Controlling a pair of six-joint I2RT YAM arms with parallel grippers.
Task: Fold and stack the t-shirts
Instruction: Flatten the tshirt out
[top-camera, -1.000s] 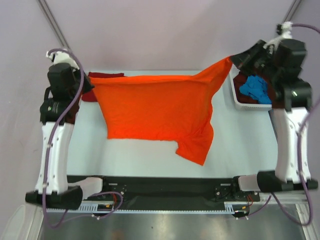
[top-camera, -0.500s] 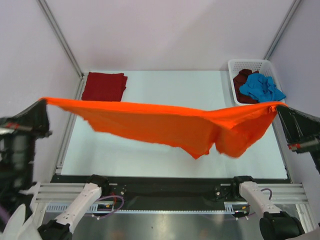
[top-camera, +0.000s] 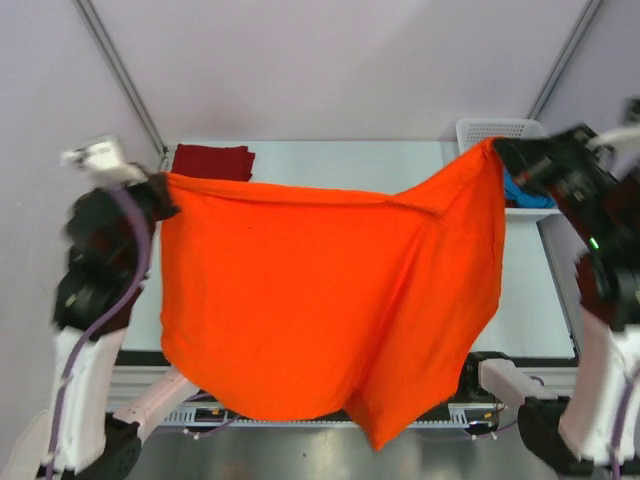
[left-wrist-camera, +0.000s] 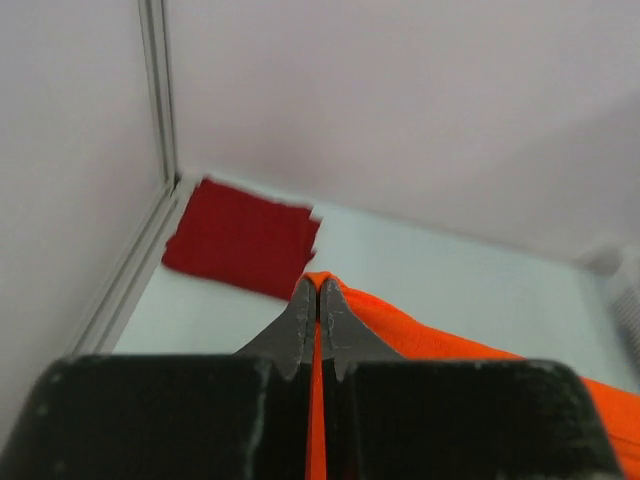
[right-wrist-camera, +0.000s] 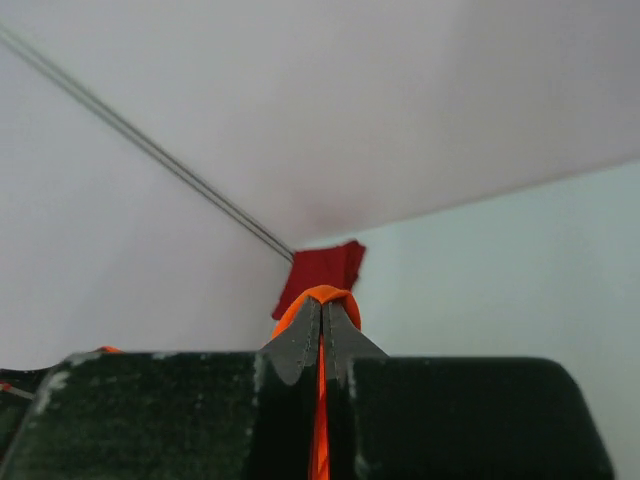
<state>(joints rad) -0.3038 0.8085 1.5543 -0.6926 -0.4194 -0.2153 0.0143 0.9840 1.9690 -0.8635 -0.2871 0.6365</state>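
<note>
basket (top-camera: 488, 128): white lattice, far right corner of the table (top-camera: 330, 160). only the back rim and a strip of the side wall show. a sliver of blue shirt (top-camera: 520, 193) sits inside it. the rest of the contents are hidden behind the orange shirt (top-camera: 300, 300) and the right arm.

orange shirt: off the table, held up by two upper corners and spread wide between the arms. it hangs as a broad sheet in front of the top camera. top edge sags a little in the middle, lower edge uneven, one point hanging lowest at bottom centre-right.

left gripper (top-camera: 163, 190): fingers pressed together on the left corner of the orange shirt.
right gripper (top-camera: 500, 150): fingers pressed together on the right corner, just in front of the basket.

dark red shirt (top-camera: 212, 160): folded flat, far left corner of the table, apart from the orange one.

views compared:
- top view alone shows the full spread of the orange shirt, both arms and the blue shirt.
- left wrist: left gripper (left-wrist-camera: 318, 296) clamped, a fold of orange shirt (left-wrist-camera: 400, 330) running off to the right. dark red shirt (left-wrist-camera: 240, 238) seen whole as a rectangle. basket only a blur at the right edge.
- right wrist: right gripper (right-wrist-camera: 322, 312) clamped, a small bunch of orange shirt (right-wrist-camera: 322, 294) over the tips. dark red shirt (right-wrist-camera: 322, 270) lies beyond them. no basket in this view.

surface and room: pale, matt table. plain lilac-white walls (top-camera: 330, 60) on three sides. thin metal posts (top-camera: 120, 75) rise from the two far corners.
</note>
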